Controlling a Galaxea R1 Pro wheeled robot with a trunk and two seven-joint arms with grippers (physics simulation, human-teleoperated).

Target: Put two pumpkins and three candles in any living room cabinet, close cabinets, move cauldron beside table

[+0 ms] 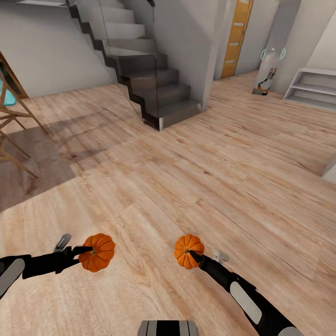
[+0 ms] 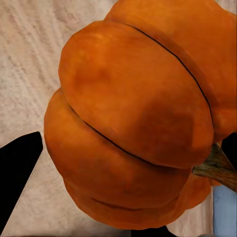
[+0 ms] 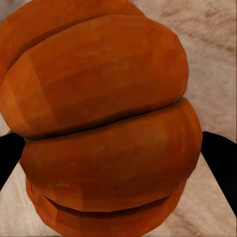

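Pumpkins were carried low in the head view, the left pumpkin (image 1: 97,252) clamped in the left gripper (image 1: 86,252), the right pumpkin (image 1: 188,251) in the right gripper (image 1: 193,255), over bare floor (image 1: 196,186) near the staircase (image 1: 149,79). In the left wrist view its stem (image 2: 217,168) sat lower right. The right wrist view showed ribs between dark fingers (image 3: 222,163); a jolt might roll either free.

- I find no legible text, label, brand, number or sign in any of my views.
- The pumpkin (image 1: 97,252) in my left gripper (image 1: 86,251) carries no marking on its skin.
- The pumpkin (image 1: 188,250) in my right gripper (image 1: 192,254) is likewise unmarked.
- The orange door (image 1: 237,35) and the white shelf unit (image 1: 311,87) bear no readable characters.
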